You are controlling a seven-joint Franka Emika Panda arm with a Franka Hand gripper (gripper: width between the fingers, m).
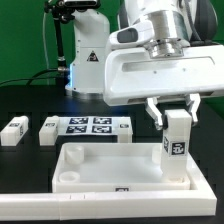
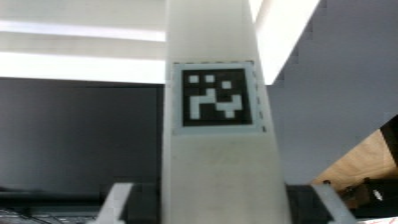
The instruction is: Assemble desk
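Observation:
The white desk panel (image 1: 100,170) lies flat at the front of the table, rim up. One white leg (image 1: 177,143) with a black-and-white tag stands upright at the panel's front corner on the exterior view's right. My gripper (image 1: 177,118) comes down from above and is shut on the top of this leg, one finger on each side. In the wrist view the leg (image 2: 222,150) fills the middle between my gripper's (image 2: 224,208) fingers (image 2: 121,203). Two more legs (image 1: 13,130) (image 1: 48,127) lie on the table at the exterior view's left. A fourth leg lies at the right end of the marker board.
The marker board (image 1: 93,126) lies behind the panel, between the two loose legs at the left and the gripper. A white robot base and stand (image 1: 85,60) rise at the back. The black table (image 1: 25,170) shows to the left of the panel.

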